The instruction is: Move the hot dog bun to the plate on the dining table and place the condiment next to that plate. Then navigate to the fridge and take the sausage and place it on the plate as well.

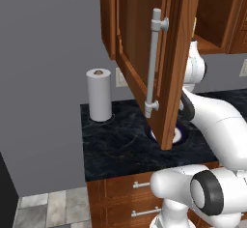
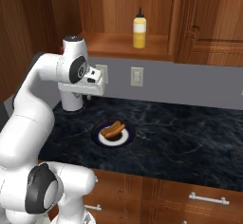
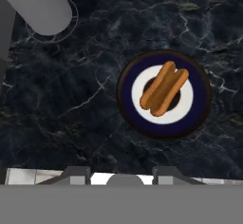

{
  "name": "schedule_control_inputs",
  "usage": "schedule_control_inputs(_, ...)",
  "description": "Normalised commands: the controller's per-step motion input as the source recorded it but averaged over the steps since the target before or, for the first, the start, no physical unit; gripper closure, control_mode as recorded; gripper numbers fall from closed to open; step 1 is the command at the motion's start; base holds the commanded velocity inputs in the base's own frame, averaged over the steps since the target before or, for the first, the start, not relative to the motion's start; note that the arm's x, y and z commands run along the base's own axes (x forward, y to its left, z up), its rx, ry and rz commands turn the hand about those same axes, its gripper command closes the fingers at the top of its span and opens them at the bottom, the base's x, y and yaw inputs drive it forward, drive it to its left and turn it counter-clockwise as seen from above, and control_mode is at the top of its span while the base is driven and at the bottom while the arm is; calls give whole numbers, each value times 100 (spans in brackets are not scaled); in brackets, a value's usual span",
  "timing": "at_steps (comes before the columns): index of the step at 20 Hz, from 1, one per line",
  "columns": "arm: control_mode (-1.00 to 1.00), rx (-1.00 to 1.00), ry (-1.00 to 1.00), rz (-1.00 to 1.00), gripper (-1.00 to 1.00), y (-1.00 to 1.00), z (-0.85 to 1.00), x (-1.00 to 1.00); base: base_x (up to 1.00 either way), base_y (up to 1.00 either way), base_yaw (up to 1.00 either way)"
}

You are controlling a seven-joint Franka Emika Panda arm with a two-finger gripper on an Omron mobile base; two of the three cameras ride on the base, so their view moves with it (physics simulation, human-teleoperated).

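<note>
So the hot dog bun [image 3: 164, 88] is sitting on a small dark-rimmed dish [image 3: 128, 108] with a white centre, right of middle in the hand view, angled diagonally. The gripper [image 3: 122, 172] is at the bottom edge of that same view, and the bun is up and to the right of the finger tips [image 3: 76, 173], well apart from them, nothing touching. You only get the very tops of the two tips poking up, with a gap between them and nothing in it, so the jaws aren't holding anything; how wide they actually are I can't tell from this.

In the right base view the dish is centre frame on the black marbled counter [image 2: 190, 133], and the condiment [image 2: 139, 28] bottle stands upright on the open cabinet shelf [image 2: 109, 45] near the top. A paper towel roll [image 1: 99, 95] stands upright at the left of the left base view, with the open cabinet door [image 1: 166, 53] blocking most of the dish.
</note>
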Motion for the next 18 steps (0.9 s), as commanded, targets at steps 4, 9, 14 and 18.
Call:
schedule_control_inputs(4,-100,0,0,0,-100,-1,-4,-3,0,0,0)
schedule_control_inputs(9,-100,0,-2,-9,-100,-25,-52,3,0,0,0)
schedule_control_inputs(14,-100,3,-3,-9,-100,-49,-67,11,0,0,0)
schedule_control_inputs(18,-100,3,0,-7,-100,-33,-59,30,0,0,0)
